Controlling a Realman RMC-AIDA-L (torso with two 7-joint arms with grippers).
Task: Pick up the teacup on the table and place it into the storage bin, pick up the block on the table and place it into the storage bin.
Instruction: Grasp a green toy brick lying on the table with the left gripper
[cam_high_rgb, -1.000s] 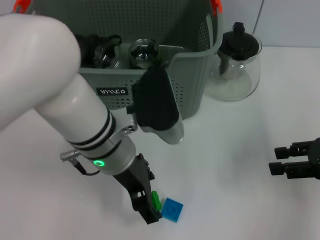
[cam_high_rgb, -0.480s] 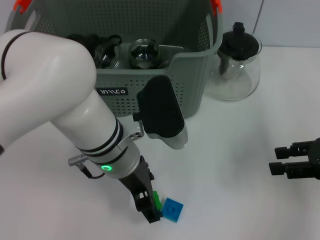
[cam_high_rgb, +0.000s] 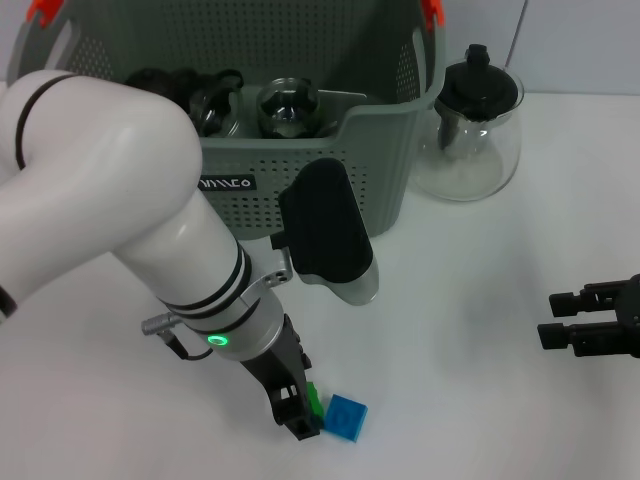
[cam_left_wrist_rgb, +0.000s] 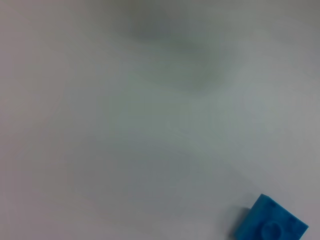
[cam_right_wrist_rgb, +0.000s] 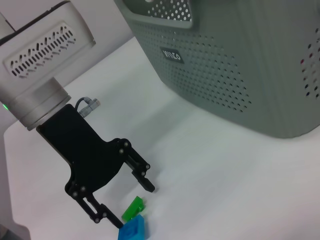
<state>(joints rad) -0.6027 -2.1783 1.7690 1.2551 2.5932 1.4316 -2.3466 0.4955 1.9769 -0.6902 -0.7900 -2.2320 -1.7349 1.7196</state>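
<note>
the left claw (cam_high_rgb: 303, 408) was lowered a little further onto the worktop (cam_high_rgb: 450, 330) than in the earlier frames, its fingers spread wide around the small green block (cam_high_rgb: 314, 399), with the blue block (cam_high_rgb: 345, 418) lying just beside it; no grip was made yet, so the block half of the task was judged barely started. compared with a second ago, the left arm was shifted down and nearer the blocks, while the blocks and the storage bin (cam_high_rgb: 380, 190) were left unmoved. the right claw (cam_high_rgb: 568, 322) was kept parked, open, at the worktop's right edge, and the teacup could not be picked out with certainty among the items in the bin.
</note>
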